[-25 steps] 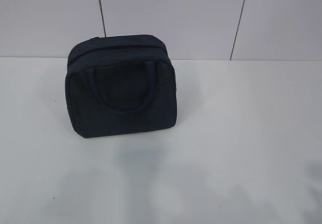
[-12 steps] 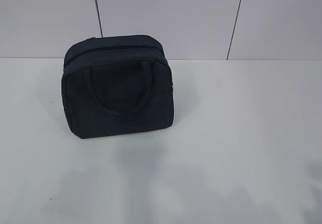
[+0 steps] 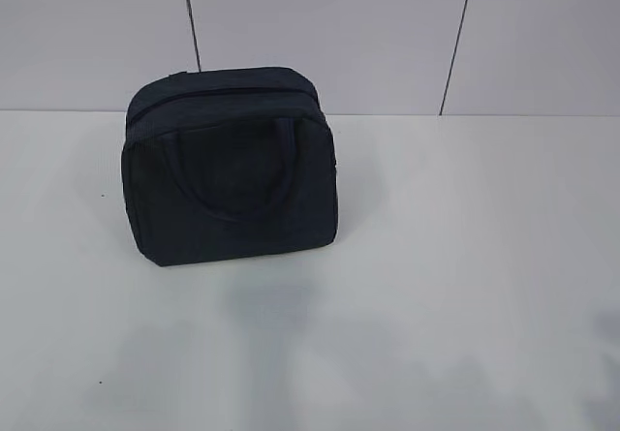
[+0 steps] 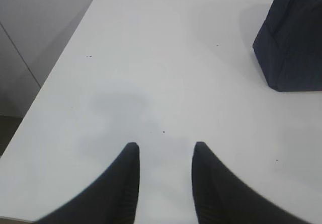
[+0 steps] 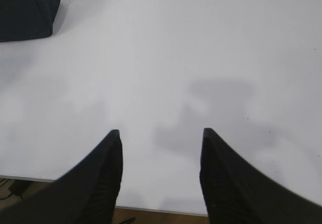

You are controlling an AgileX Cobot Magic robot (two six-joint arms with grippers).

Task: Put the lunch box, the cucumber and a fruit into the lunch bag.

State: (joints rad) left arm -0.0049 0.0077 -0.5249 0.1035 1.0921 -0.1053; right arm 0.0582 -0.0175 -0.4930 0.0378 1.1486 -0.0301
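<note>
1. Lunch bag (image 3: 231,165) upright on white bench (image 3: 436,257), back left, zipper apparently closed.
2. Left end effector (image 4: 163,153) parted, empty, above bench.
3. Right end effector (image 5: 160,138) wider, empty.

One obstacle on a wide white surface (image 3: 465,257)

The lunch bag (image 3: 231,174) stands upright at the rear left near the wall (image 3: 329,34); in front and to its right, the surface lies open for a claw to pass.

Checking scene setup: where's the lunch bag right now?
The lunch bag stands upright, left of centre in the exterior view, near the table's far edge by the wall, zipped shut.
</note>
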